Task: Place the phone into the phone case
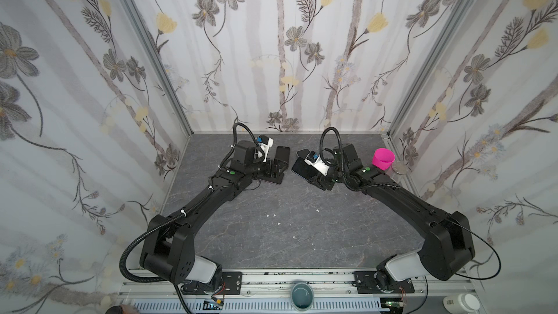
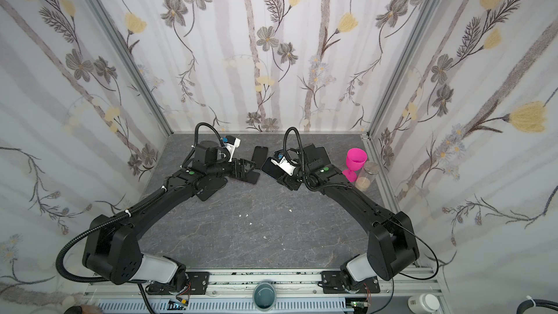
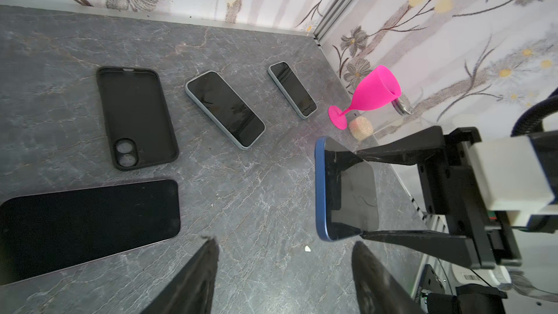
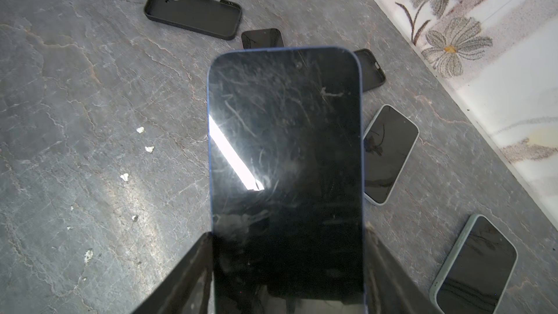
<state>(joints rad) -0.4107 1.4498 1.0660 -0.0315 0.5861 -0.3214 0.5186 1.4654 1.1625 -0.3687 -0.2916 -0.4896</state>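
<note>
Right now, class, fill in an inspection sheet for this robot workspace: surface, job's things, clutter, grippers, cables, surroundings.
Surface: grey marbled tabletop, white crumbs scattered on it.
Job's things: blue phone held up, screen scratched; black phone case lying flat, empty, open side up.
Clutter: two pale-edged phones, large dark phone, second black case, pink goblet, glass jar.
Grippers: right gripper fingers clamp the blue phone's long edges; left gripper open, holding nothing.
Cables: black conduit loops above each wrist; nothing seen snagged.
Surroundings: floral-papered walls; teal cup on the front rail.
</note>
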